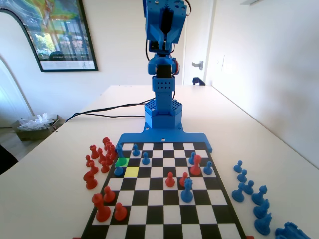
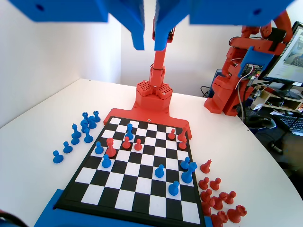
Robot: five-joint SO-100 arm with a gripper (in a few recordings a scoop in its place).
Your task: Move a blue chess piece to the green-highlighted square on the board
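Beside the green-highlighted square (image 1: 121,162) stands a blue chess piece (image 1: 118,170).

Red pawns (image 1: 101,158) cluster on the table (image 1: 50,164) beside the chessboard.

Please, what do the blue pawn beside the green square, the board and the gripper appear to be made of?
The blue chess piece looks like moulded plastic, smooth with a slight gloss. The board seems a flat matt black-and-white sheet, perhaps printed, in a black rim. The gripper looks like matt blue plastic, possibly 3D-printed.
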